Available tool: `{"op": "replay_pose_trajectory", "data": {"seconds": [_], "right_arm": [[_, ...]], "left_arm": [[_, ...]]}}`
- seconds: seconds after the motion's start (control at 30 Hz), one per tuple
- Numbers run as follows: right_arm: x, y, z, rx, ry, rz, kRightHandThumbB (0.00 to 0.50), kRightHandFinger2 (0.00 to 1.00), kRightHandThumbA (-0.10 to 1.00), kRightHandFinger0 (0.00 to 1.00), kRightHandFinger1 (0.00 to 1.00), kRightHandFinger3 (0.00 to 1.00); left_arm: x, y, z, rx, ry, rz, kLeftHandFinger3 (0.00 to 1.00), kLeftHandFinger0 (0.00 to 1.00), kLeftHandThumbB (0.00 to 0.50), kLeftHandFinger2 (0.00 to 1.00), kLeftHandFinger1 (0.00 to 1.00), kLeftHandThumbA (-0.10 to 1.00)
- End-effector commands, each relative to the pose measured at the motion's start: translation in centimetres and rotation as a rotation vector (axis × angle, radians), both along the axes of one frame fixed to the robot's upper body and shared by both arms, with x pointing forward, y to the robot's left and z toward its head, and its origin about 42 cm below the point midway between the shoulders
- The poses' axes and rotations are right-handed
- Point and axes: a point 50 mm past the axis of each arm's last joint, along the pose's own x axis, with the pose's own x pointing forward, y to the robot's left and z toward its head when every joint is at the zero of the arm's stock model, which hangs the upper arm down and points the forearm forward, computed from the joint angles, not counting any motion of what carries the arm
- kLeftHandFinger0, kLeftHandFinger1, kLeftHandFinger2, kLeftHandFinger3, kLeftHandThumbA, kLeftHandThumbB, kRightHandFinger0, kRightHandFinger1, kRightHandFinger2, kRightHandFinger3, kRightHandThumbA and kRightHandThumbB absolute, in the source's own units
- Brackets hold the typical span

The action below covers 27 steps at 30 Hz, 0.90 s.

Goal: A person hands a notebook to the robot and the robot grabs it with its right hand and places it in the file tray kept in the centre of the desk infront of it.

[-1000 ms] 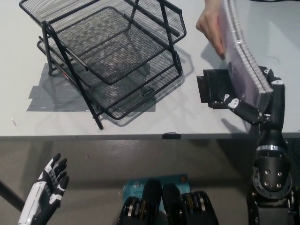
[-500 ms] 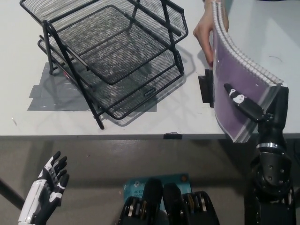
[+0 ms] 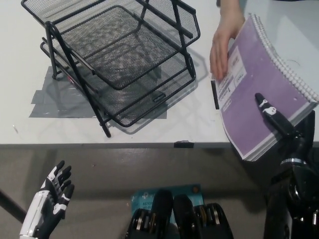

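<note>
Most of the right hand (image 3: 286, 130) is concealed beneath the purple notebook (image 3: 264, 92). The person's hand (image 3: 223, 44) is cut off at the wrist by the far edge. The file tray (image 3: 117, 55) is cropped at its far side. The notebook's label print is too small to be read.

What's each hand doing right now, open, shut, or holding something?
Left hand: open, holding nothing, resting low at the robot's left below the desk edge.
Right hand: shut on the purple notebook, which a person's hand also touches.
</note>
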Motion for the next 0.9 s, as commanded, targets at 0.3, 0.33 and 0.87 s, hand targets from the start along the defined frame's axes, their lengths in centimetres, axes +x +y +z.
{"op": "replay_pose_trajectory", "data": {"seconds": [0.3, 0.33, 0.87], "right_arm": [[-4.6, -1.7, 17.1, 0.359, -0.657, 0.062, 0.039, 0.0, 0.87, 0.0, 0.0, 0.0], [-5.0, -1.7, 17.5, 0.345, -0.682, 0.054, 0.039, 0.0, 0.87, 0.0, 0.0, 0.0], [-6.9, -0.9, 21.8, 0.068, -0.805, -0.021, 0.091, 0.0, 0.76, 0.0, 0.0, 0.0]], "left_arm": [[0.4, 0.5, 1.5, 0.011, -0.065, -0.035, 1.0, 1.0, 0.41, 1.0, 1.0, 0.72], [0.4, 0.5, 1.5, 0.014, -0.064, -0.034, 1.0, 1.0, 0.409, 1.0, 1.0, 0.73], [0.5, 0.6, 1.5, 0.024, -0.061, -0.041, 1.0, 1.0, 0.402, 1.0, 1.0, 0.73]]}}
